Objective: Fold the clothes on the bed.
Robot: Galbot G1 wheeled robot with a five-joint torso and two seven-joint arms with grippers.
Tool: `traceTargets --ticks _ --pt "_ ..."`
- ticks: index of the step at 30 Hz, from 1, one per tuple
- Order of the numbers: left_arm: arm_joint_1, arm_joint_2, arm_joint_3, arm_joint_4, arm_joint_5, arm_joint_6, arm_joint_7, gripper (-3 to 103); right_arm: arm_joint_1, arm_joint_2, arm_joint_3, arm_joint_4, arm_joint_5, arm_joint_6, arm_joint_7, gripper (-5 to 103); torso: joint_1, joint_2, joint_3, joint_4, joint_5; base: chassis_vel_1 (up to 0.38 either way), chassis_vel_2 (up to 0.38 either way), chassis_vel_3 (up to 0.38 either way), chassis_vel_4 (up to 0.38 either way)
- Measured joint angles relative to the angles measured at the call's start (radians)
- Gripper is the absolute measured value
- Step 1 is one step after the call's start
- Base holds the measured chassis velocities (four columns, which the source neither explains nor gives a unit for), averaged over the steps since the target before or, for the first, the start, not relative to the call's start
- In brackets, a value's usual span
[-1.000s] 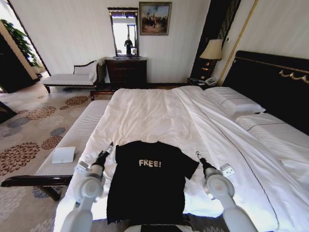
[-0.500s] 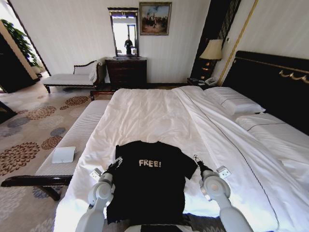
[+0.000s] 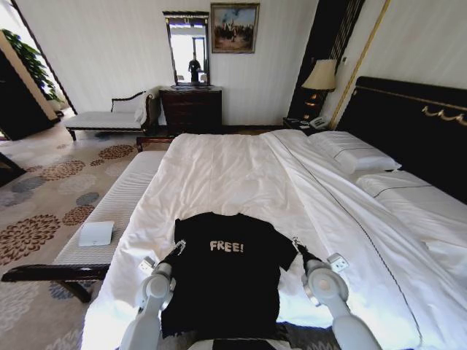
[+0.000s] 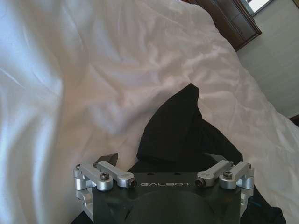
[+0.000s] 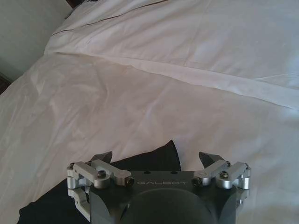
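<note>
The clothes, a black T-shirt (image 3: 226, 273) with white "FREE!" lettering, lie flat on the near end of the bed (image 3: 233, 175), which has white sheets. At the shirt's left sleeve my left gripper (image 3: 177, 248) stands open. In the left wrist view the gripper (image 4: 161, 159) has the bunched black sleeve (image 4: 180, 126) just ahead, between its spread fingertips. My right gripper (image 3: 298, 244) is open at the right sleeve. The right wrist view has the gripper (image 5: 155, 157) straddling the sleeve's edge (image 5: 156, 156), with white sheet beyond.
A long pale bench (image 3: 109, 219) runs along the bed's left side with a small white pad (image 3: 96, 233) on it. Pillows (image 3: 354, 154) and a dark headboard (image 3: 408, 124) are at the right. A dresser (image 3: 191, 108) stands against the far wall.
The left gripper has moved down to the left sleeve. The right gripper has shifted slightly inward at the right sleeve. The shirt lies much as before.
</note>
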Motion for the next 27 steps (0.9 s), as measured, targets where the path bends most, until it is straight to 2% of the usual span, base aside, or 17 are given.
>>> traceTargets --ticks 1,4,6,9,11,14,15,17,18,20,21,24,26,27 --pt "-0.006 -0.004 0.0 0.005 0.0 -0.003 0.001 101 -0.001 0.0 0.001 0.001 0.0 0.0 0.001 100 0.0 0.0 0.0 0.0 0.0 0.0 0.0 0.0 0.0" --pt "-0.009 -0.01 -0.002 0.008 0.001 -0.009 0.007 92 -0.004 0.003 0.002 0.004 0.0 0.0 0.002 100 0.0 0.0 0.0 0.0001 0.0 0.0 0.0 0.0 0.0" --pt "-0.009 -0.011 -0.003 0.008 0.002 -0.01 0.009 92 -0.005 0.004 0.002 0.005 0.0 0.0 0.002 100 0.0 0.0 0.0 0.0 0.0 0.0 0.0 0.0 0.0" --pt "-0.009 -0.013 -0.013 0.006 0.004 -0.012 0.016 75 -0.011 0.004 0.004 0.007 -0.001 0.0 0.002 100 0.0 0.0 0.0 0.0001 0.0 0.0 0.0 0.0 0.0" --pt "-0.009 -0.013 -0.014 0.004 0.004 -0.012 0.016 75 -0.011 0.004 0.004 0.007 -0.001 0.0 0.002 100 0.0 0.0 0.0 0.0001 0.0 0.0 0.0 0.0 0.0" --pt "-0.009 -0.012 -0.022 -0.003 0.004 -0.013 0.017 58 -0.016 0.008 0.004 0.007 -0.003 0.0 0.002 100 0.0 0.0 0.0 0.0 0.0 0.0 0.0 0.0 0.0" --pt "-0.009 -0.012 -0.022 -0.003 0.004 -0.013 0.017 58 -0.016 0.008 0.004 0.007 -0.003 0.0 0.002 100 0.0 0.0 0.0 0.0 0.0 0.0 0.0 0.0 0.0" --pt "-0.012 -0.011 -0.027 -0.004 0.003 -0.014 0.017 47 -0.019 0.012 0.003 0.008 -0.006 0.0 0.002 100 0.0 0.0 0.0 0.0001 0.0 0.0 0.0 0.0 0.0" --pt "-0.012 -0.011 -0.027 -0.004 0.003 -0.014 0.017 47 -0.019 0.012 0.003 0.008 -0.006 0.0 0.002 100 0.0 0.0 0.0 0.0001 0.0 0.0 0.0 0.0 0.0" --pt "-0.014 -0.011 -0.028 -0.004 0.003 -0.014 0.018 36 -0.023 0.014 0.002 0.008 -0.008 0.0 0.002 100 0.0 0.0 0.0 0.0 0.0 0.0 0.0 0.0 0.0" --pt "-0.014 -0.011 -0.028 -0.004 0.003 -0.014 0.018 36 -0.023 0.014 0.002 0.008 -0.008 0.0 0.002 100 0.0 0.0 0.0 0.0 0.0 0.0 0.0 0.0 0.0" --pt "-0.014 -0.011 -0.029 0.003 0.004 -0.017 0.025 20 -0.026 0.014 0.003 0.008 -0.009 0.0 0.002 100 0.0 0.0 0.0 0.0 0.0 0.0 0.0 0.0 0.0" --pt "-0.014 -0.012 -0.03 0.006 0.004 -0.018 0.027 20 -0.027 0.014 0.003 0.008 -0.01 0.0 0.002 100 0.0 0.0 0.0 0.0 -0.0001 0.0 0.0 0.0 0.0" --pt "-0.014 -0.012 -0.031 0.007 0.004 -0.019 0.029 15 -0.028 0.014 0.003 0.007 -0.01 0.0 0.002 100 0.0 0.0 0.0 0.0 -0.0001 0.0 0.0 0.0 0.0"
